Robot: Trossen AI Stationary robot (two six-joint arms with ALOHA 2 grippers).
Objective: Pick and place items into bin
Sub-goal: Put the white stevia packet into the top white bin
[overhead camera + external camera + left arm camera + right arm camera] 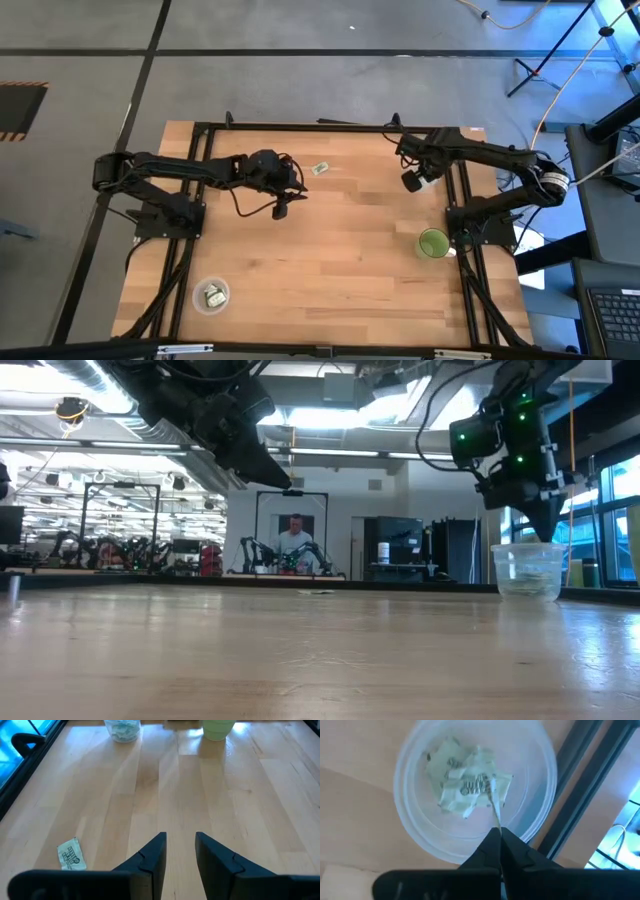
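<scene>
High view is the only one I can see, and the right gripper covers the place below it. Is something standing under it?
Observer: Yes. A clear bin stands directly under the right gripper, and crumpled pale green packets already lie in it.
Operator: Are the fingers of that gripper open?
Observer: No, they are shut, tips together above the bin. The left gripper is open and holds nothing; one loose packet lies apart from it.

Two dark, jointed arms trailing black cables; the left gripper point(180, 851) has two black wedge-shaped fingers.
</scene>
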